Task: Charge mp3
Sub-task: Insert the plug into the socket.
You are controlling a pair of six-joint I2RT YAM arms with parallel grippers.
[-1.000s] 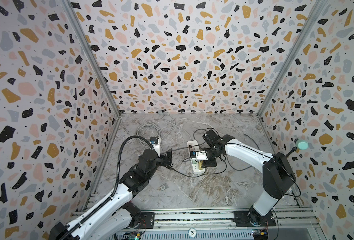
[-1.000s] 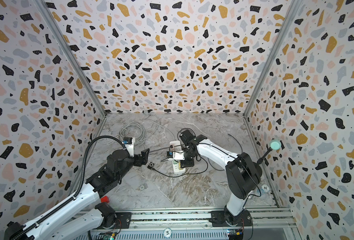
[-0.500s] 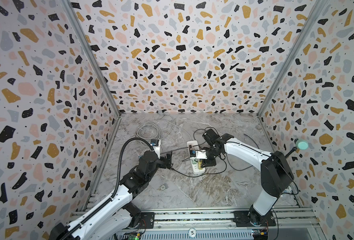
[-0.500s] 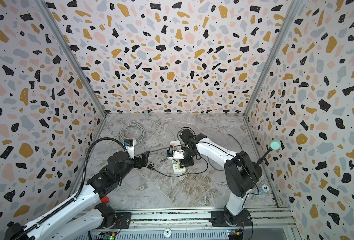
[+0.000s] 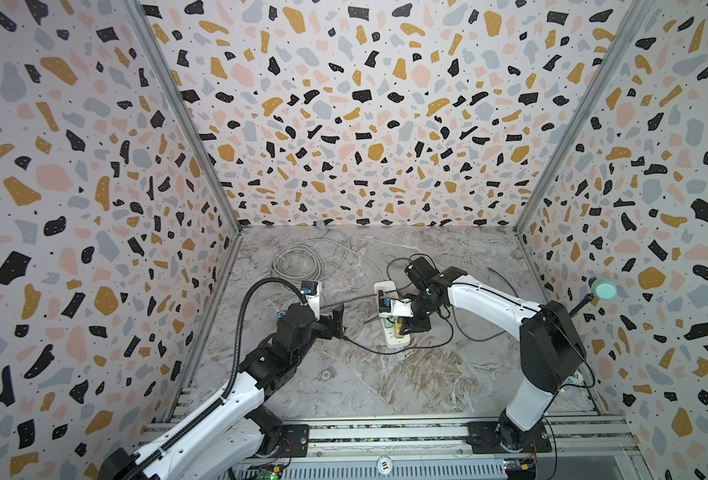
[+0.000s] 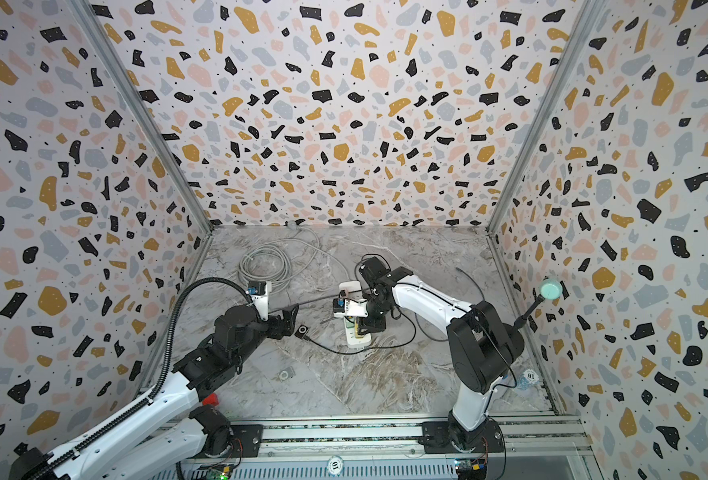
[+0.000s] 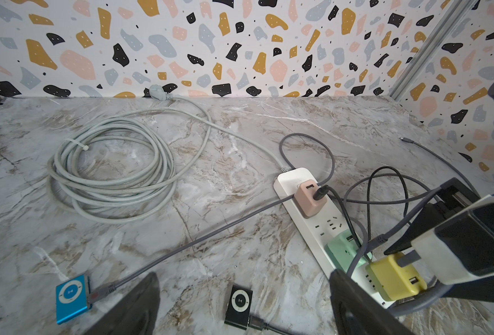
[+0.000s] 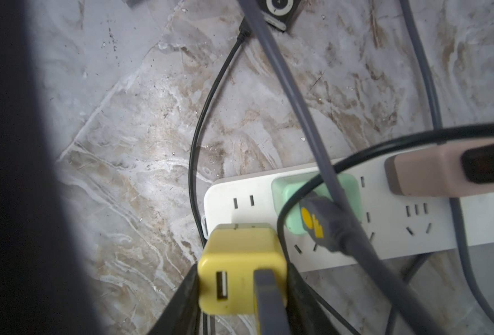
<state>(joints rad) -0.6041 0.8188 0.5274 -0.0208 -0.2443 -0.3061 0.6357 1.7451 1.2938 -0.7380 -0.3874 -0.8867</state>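
Right wrist view is showing the right pincer [image 8: 241, 278] pinching the yellow charger [image 8: 234, 252]; the left pincer [image 7: 243, 275] is hanging spread.

- Robot lab test cell, pretty clearly
- Boxed in by terrazzo-print panels [image 5: 344, 104] on aluminium posts [image 5: 572, 124]
- Robot arms [image 5: 485, 301] bolted to a slotted rail [image 5: 385, 432] up front

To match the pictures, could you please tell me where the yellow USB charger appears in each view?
Top view: yellow USB charger at the near end of the white power strip.
Top view: yellow USB charger, same place.
Left wrist: yellow USB charger beside the green charger.
Right wrist: yellow USB charger held in the right pincer.
Shared landmark: white power strip.
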